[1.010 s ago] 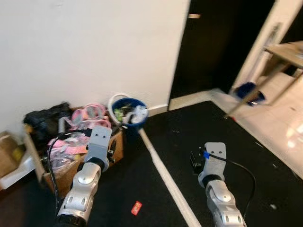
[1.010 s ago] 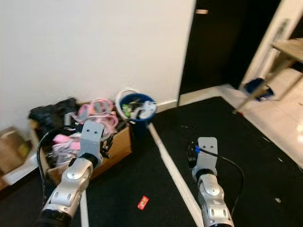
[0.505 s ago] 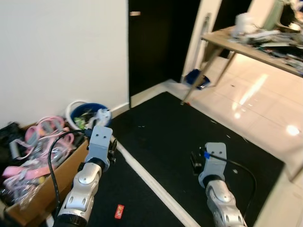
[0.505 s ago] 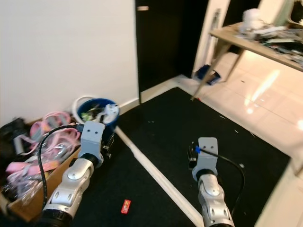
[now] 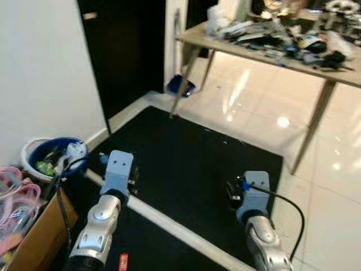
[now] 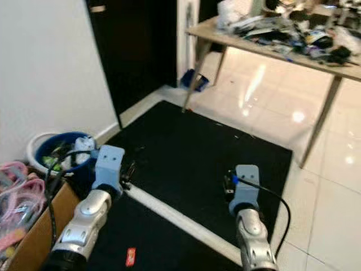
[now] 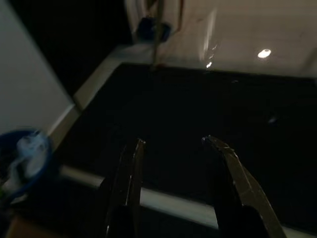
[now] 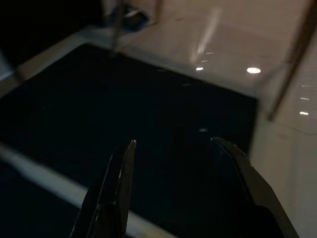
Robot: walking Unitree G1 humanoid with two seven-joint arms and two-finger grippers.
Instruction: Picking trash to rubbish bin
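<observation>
The trash in sight is a small red wrapper (image 6: 131, 256) lying flat on the black mat (image 6: 214, 152), at the near left of the scene, close to the left arm. The bin (image 5: 52, 160), a blue bucket with a white liner, stands at the far left against the white wall (image 5: 39, 73) and is already heaped with crumpled paper and packets. Just near of it sits a cardboard box (image 5: 35, 237) stuffed with pink items. A white strip (image 5: 169, 226) crosses the mat from the bin toward the near right.

Neither gripper holds anything. The left gripper (image 7: 176, 168) hangs over the mat with its fingers set wide apart, the bin off to its left. The right gripper (image 8: 178, 168) is likewise spread wide, over the mat's right part near the edge where the glossy tiles (image 5: 327, 169) begin. Far right, a table (image 5: 265, 53) piled with clutter stands over the tiles, with a blue object (image 5: 180, 87) on the floor by its far leg.

This looks like the searching stage: both arms are raised and ready, nothing is picked. The wrapper is the nearest candidate, but the next move is likely to keep turning right, toward the table and away from it. The wrapper lies flat, so a fingertip must get under or pinch an edge.
</observation>
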